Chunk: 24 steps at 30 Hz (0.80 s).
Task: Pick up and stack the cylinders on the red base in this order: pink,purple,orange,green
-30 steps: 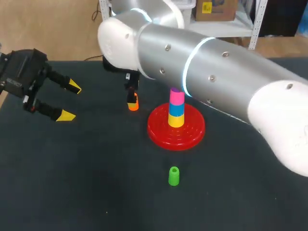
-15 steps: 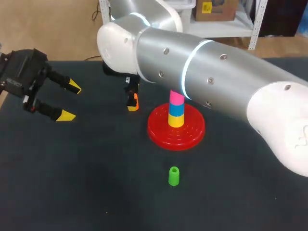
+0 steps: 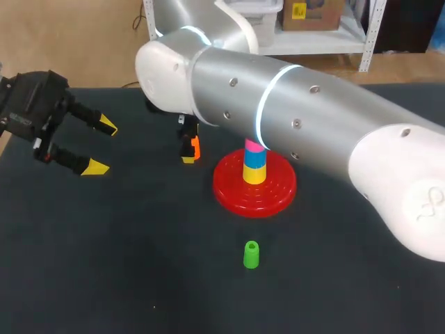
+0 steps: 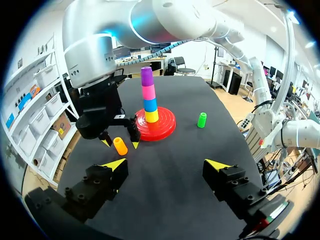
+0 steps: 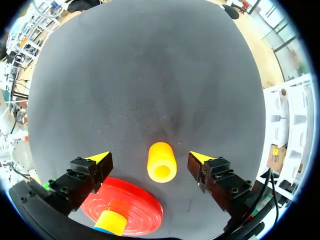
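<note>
While the right gripper (image 5: 150,158) is hanging over the orange cylinder (image 5: 161,162): its jaws are standing wide open, one finger on each side of the cylinder. Neither finger is touching it, and they are holding nothing.
Orange cylinder: it is standing on the table (image 3: 139,264), near the red base (image 3: 278,198), and is showing its hollow top to the wrist camera.
Risk of a slip: the wall is looking round and smooth, so we are fearing that an off-centre squeeze is going to push it out sideways or tip it over.
Risk at the base: one finger is hanging close to the base rim, so a crooked descent is risking a knock against it.
Risk for the tower: yellow, blue, pink cylinder (image 4: 148,92) and purple cylinder (image 4: 146,76) are already making a tall, narrow column. We are judging that a sideways nudge while placing is going to topple it.
Materials: the cylinders are looking like hard, glossy plastic, short and hollow. The base is appearing as a round disc with ringed steps. The table is wearing a dark, matte, slightly grainy cover.
Left gripper (image 4: 166,164): we are seeing it fully open and empty, well apart from the base.
Green cylinder (image 3: 251,255): it is waiting upright, alone, apart from the base.
</note>
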Available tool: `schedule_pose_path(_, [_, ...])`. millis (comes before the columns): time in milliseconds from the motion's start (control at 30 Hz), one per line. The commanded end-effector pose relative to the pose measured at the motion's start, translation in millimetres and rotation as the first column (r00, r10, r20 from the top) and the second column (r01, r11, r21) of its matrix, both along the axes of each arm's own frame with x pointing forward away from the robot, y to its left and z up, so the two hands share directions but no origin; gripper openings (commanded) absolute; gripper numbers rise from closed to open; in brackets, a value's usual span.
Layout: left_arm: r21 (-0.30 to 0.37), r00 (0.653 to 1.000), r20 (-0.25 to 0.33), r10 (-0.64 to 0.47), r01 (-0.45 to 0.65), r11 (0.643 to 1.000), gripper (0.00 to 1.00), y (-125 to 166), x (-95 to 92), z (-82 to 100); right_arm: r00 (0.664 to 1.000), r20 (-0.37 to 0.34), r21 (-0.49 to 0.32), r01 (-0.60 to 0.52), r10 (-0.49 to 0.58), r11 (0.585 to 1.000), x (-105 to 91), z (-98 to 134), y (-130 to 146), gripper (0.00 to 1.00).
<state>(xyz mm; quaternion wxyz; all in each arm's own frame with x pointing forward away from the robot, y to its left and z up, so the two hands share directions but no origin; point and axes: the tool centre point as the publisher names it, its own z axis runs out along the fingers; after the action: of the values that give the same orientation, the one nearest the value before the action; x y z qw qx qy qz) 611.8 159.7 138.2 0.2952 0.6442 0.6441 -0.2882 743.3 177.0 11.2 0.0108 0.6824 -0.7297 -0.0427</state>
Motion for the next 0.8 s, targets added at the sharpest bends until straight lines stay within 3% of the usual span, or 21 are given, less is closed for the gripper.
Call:
schedule_pose_path(33, [-0.004,1.000,0.005,0.000,0.000,1.000,1.00,1.0,-1.1,-0.9,0.995,-0.102,-0.002,-0.002,0.001,1.000,9.1,0.9,3.1,1.00])
schedule_pose_path(400, [-0.004,1.000,0.005,0.000,0.000,1.000,1.00,1.0,-1.1,-0.9,0.996,-0.090,0.003,0.000,0.001,1.000,10.3,2.4,3.7,1.00])
schedule_pose_path(433, [-0.004,1.000,0.005,0.000,0.000,1.000,1.00,1.0,-1.1,-0.9,0.996,-0.090,0.003,-0.001,0.001,1.000,10.5,2.4,3.8,0.93])
schedule_pose_path(467, [-0.004,1.000,0.005,0.000,0.000,1.000,1.00,1.0,-1.1,-0.9,0.996,-0.090,0.003,-0.001,0.002,1.000,10.6,2.3,3.9,0.47])
schedule_pose_path(533, [-0.004,1.000,0.005,0.000,0.000,1.000,1.00,1.0,-1.1,-0.9,0.996,-0.090,0.004,-0.002,0.002,1.000,10.7,2.2,3.9,0.09])
schedule_pose_path(633, [-0.004,1.000,0.005,0.000,0.000,1.000,1.00,1.0,-1.1,-0.9,0.996,-0.091,0.004,-0.001,0.001,1.000,10.9,1.7,3.7,0.00])
schedule_pose_path(800, [-0.004,1.000,0.005,0.000,0.000,1.000,1.00,1.0,-1.1,-0.9,0.996,-0.094,0.004,0.002,-0.001,1.000,11.1,-0.1,2.5,0.00])
